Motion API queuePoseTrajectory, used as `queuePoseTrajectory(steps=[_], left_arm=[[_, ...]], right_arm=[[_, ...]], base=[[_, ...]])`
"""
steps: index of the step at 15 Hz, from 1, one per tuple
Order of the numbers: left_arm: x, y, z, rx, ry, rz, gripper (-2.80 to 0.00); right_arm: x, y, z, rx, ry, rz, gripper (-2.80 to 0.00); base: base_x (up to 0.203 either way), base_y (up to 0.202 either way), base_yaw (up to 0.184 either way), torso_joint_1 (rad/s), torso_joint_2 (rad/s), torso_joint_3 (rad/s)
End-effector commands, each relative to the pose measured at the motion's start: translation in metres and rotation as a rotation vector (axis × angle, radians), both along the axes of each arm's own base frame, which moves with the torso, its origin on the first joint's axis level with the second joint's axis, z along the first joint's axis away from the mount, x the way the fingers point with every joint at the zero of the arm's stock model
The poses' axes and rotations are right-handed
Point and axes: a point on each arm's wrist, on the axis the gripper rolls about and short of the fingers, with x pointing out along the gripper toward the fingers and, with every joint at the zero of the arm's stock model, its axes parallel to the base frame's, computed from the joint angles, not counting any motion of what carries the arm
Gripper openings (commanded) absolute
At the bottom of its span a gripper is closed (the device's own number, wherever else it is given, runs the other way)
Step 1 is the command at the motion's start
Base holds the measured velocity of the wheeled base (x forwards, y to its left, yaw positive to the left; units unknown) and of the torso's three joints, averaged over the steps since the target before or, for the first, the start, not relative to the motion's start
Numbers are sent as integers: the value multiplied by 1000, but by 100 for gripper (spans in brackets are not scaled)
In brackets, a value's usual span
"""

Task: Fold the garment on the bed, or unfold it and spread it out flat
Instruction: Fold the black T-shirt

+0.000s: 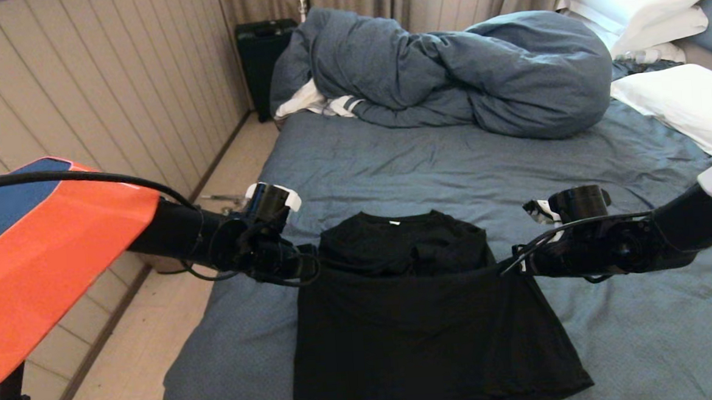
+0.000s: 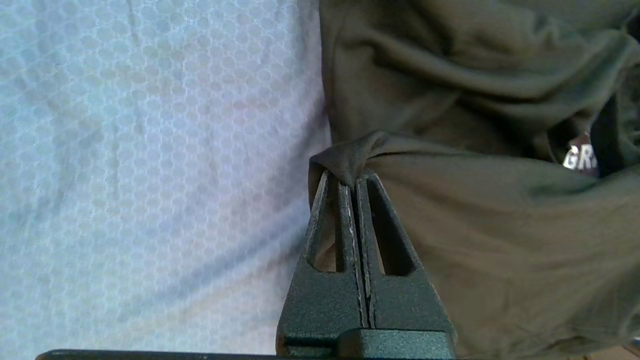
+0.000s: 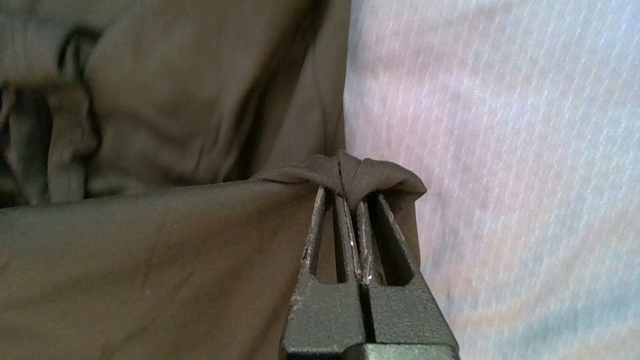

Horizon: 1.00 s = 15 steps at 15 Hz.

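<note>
Here, a fold of the garment (image 1: 424,330) is pinched at each side by closed fingers.
The left gripper's (image 2: 350,175) fingers (image 2: 345,220) are clamped on a bunched bit of black cloth at the garment's left edge, and the right gripper's (image 3: 350,192) fingers (image 3: 372,230) on the right edge. Between them a taut line of cloth is held over the crumpled collar end. The garment is laid near the foot edge of the bed (image 1: 451,164); the duvet (image 1: 465,72) is heaped at the far edge.
</note>
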Motion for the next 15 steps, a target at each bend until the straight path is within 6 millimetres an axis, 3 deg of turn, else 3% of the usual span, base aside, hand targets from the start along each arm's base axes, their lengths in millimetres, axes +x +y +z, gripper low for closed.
queuePoseTrajectory(steps=[1, 9, 13, 14, 15], left_arm=[[5, -1, -8, 5, 11, 6, -280], [34, 6, -27, 16, 19, 47, -280], [36, 6, -33, 23, 29, 45, -280], [35, 6, -33, 24, 29, 46, 0], [35, 6, -30, 21, 23, 44, 0]], right_arm=[[5, 1, -3, 1, 2, 1, -280], [15, 3, -3, -35, 4, -24, -280], [16, 4, -5, -49, 14, -35, -280], [17, 4, -4, -51, 11, -38, 0], [17, 4, -3, -50, 12, -40, 0]], base=[[0, 0, 0, 0, 0, 0], [0, 0, 0, 0, 0, 0], [0, 0, 0, 0, 0, 0], [0, 0, 0, 0, 0, 0], [0, 0, 0, 0, 0, 0]])
